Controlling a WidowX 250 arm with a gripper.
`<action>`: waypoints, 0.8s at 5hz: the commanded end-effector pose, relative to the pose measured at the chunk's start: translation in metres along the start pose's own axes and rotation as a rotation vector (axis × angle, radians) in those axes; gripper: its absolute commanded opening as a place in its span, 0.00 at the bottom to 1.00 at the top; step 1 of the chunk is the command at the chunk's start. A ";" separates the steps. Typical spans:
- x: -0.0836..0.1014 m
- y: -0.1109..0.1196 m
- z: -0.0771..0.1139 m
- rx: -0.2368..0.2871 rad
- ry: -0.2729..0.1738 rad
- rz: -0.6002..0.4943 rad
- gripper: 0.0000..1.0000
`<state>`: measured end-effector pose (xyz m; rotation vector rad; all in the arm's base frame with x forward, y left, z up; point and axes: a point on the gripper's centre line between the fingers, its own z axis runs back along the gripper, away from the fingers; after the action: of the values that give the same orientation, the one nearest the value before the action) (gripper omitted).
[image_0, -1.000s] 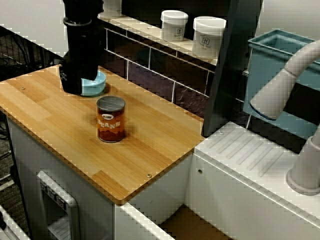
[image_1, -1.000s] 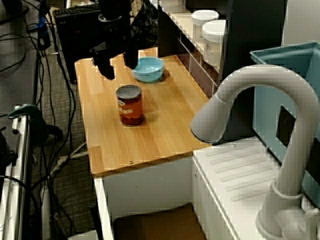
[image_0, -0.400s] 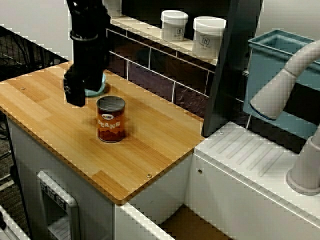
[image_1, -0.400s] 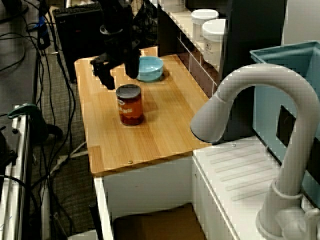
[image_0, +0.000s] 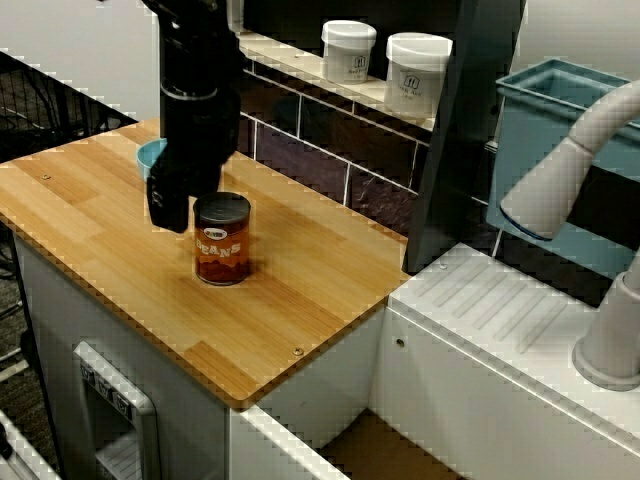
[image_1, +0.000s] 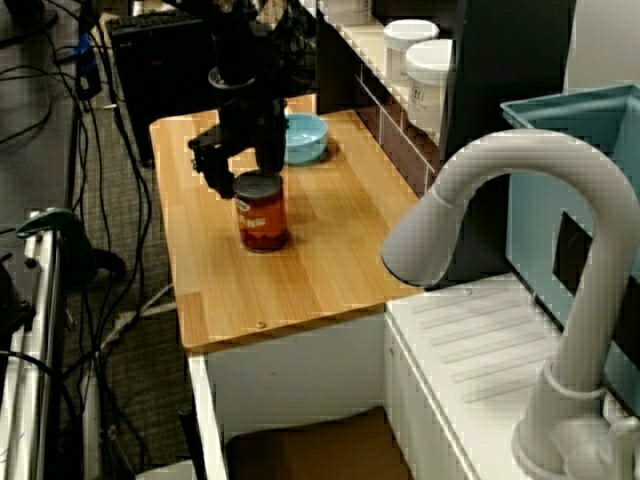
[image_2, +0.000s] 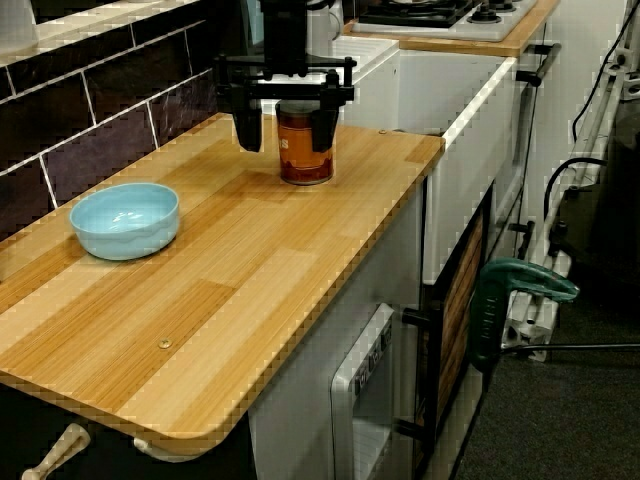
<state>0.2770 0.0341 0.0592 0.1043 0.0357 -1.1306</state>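
A brown beans can stands upright on the wooden counter. My black gripper hangs open just beside the can, on the side facing the light blue bowl. In the low view along the counter, its two fingers straddle the can's width with nothing held between them. From the sink side, the gripper sits at the can's upper rim, with the bowl behind it. In the front view the arm hides most of the bowl.
Two white jars stand on the tiled ledge behind the counter. A dark post rises at the counter's right end. Beyond it are a white drainboard, a teal bin and a grey tap.
The gripper has travelled from over the blue bowl toward the can and lowered next to it, still open. Can and bowl have not moved.
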 end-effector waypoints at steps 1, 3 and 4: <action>0.027 0.010 0.018 0.004 -0.020 0.025 1.00; 0.044 -0.005 0.020 -0.003 -0.036 0.004 1.00; 0.055 -0.012 0.022 -0.019 -0.039 -0.006 1.00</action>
<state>0.2691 -0.0205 0.0546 0.0430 0.0469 -1.1314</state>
